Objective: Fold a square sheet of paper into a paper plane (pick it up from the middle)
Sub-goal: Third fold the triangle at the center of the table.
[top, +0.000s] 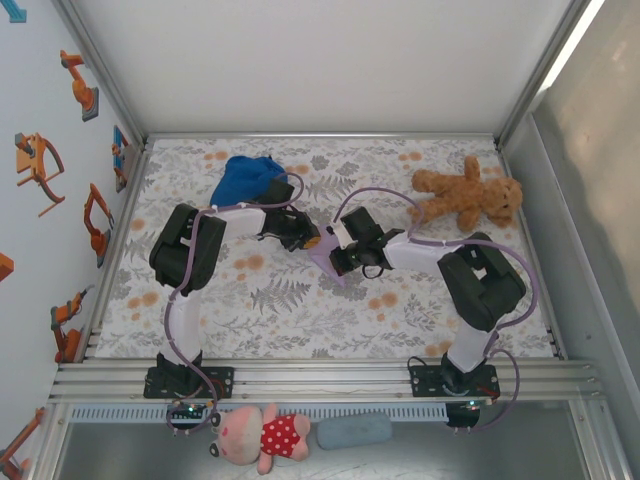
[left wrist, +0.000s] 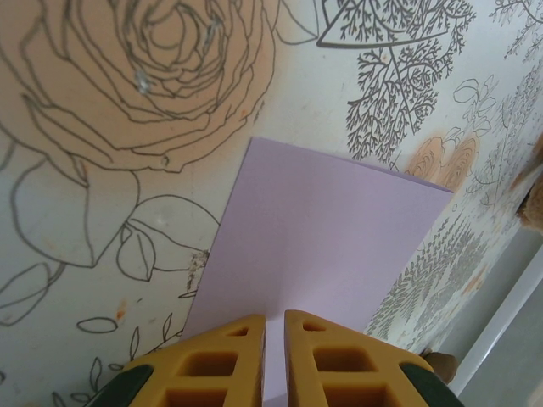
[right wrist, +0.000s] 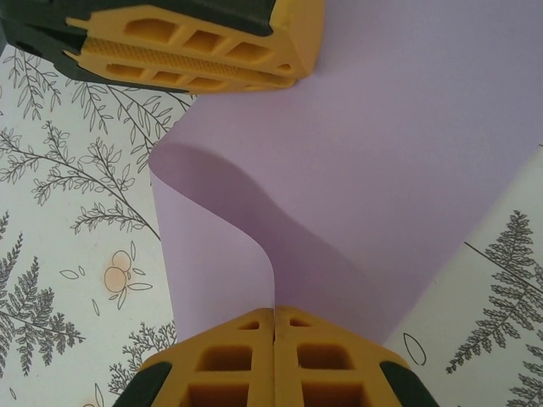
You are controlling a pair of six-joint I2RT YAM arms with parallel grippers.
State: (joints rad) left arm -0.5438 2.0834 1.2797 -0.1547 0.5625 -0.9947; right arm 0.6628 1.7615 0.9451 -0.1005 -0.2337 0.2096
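The square sheet of paper [top: 327, 265] is lavender and lies mostly on the floral tablecloth at the table's middle. My left gripper [left wrist: 274, 315] rests slightly open on the paper, and the sheet [left wrist: 322, 229] stretches flat away from its yellow fingers. My right gripper [right wrist: 274, 309] is shut on one edge, where the sheet [right wrist: 382, 170] curls up into the jaws in an S-bend. The left gripper's fingers [right wrist: 195, 51] show at the top of the right wrist view, resting on top of the sheet. In the top view the left gripper [top: 308, 240] and right gripper [top: 340, 258] nearly meet.
A blue fabric cap [top: 247, 178] lies at the back left by the left arm. A brown teddy bear [top: 468, 196] lies at the back right. A pink plush toy [top: 262, 435] and a grey-blue pad [top: 355, 431] lie in front of the arm bases.
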